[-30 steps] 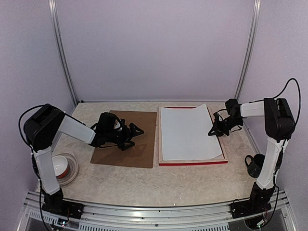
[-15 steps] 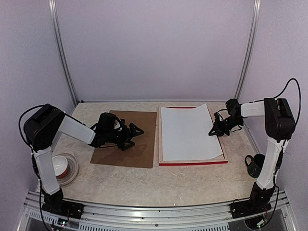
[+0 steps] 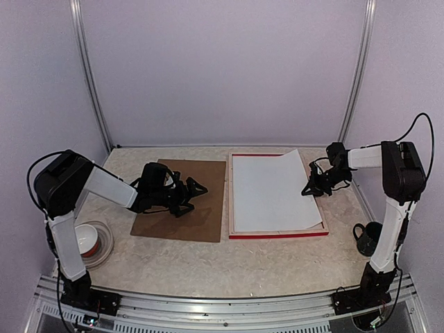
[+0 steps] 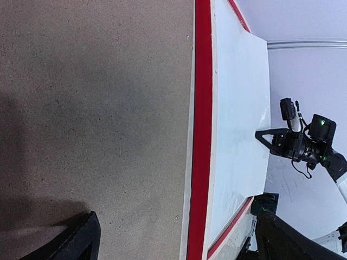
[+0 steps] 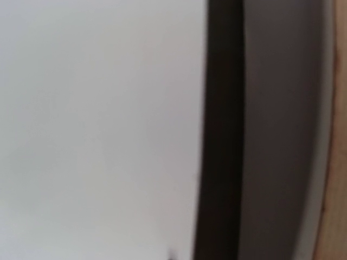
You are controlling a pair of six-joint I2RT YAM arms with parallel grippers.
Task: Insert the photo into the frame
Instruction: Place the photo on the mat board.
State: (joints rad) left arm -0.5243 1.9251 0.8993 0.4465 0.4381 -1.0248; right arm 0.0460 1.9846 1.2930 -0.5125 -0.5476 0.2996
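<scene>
Shows bare tabletop (image 3: 229, 267) free at 6 o'clock of the frame (image 3: 277, 235). Hemmed at 9 o'clock by the brown board (image 3: 208, 216) and the wide-spread left gripper (image 3: 192, 198) over it, at 3 o'clock by the closed right gripper (image 3: 309, 189) at the edge of the photo (image 3: 270, 194). Crowded by a dark mug (image 3: 365, 238) at 4 o'clock and a bowl (image 3: 90, 239) at 8.

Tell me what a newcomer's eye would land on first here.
The photo, white side up, lies in the red frame right of centre, its far right corner riding up over the rim. The shut right gripper sits at its right edge. The open left gripper hovers over the brown board at left.
</scene>
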